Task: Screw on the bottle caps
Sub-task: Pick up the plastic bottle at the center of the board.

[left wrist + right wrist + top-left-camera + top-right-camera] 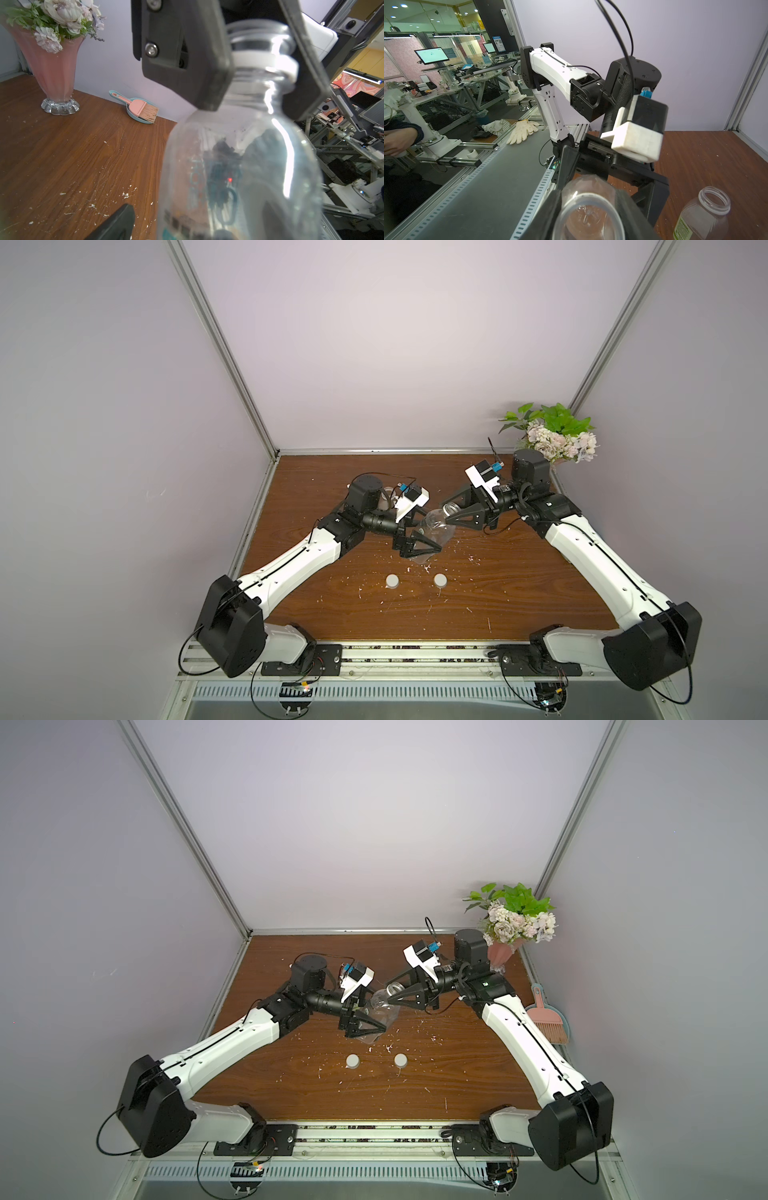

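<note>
Bottle caps (440, 580) x2, both loose on table (519, 597), side by side twd the front edge, neither on a bottle yet. L-side cap (392, 580) lies just beside the other.

Bare bottle (434, 531) is up off the table btwn the two arms, tilted: open neck twd back-right, base twd front-left. Neck is clamped in the right gripper (446, 513), just under the thread (clear in left wrist view). Lower body sits inside the left gripper (428, 549), jaws wide, straddling it. A gap shows beside one finger (116, 224), so no firm hold imo.

Labelled bottle (704, 216) stands upright, uncapped, apart from both grippers.

Key relation: caps lie frontward of + below both grippers, left gripper nearer.

Likely next: left gripper takes the body, right gripper lets go to fetch a cap; neck needs to face up.
</note>
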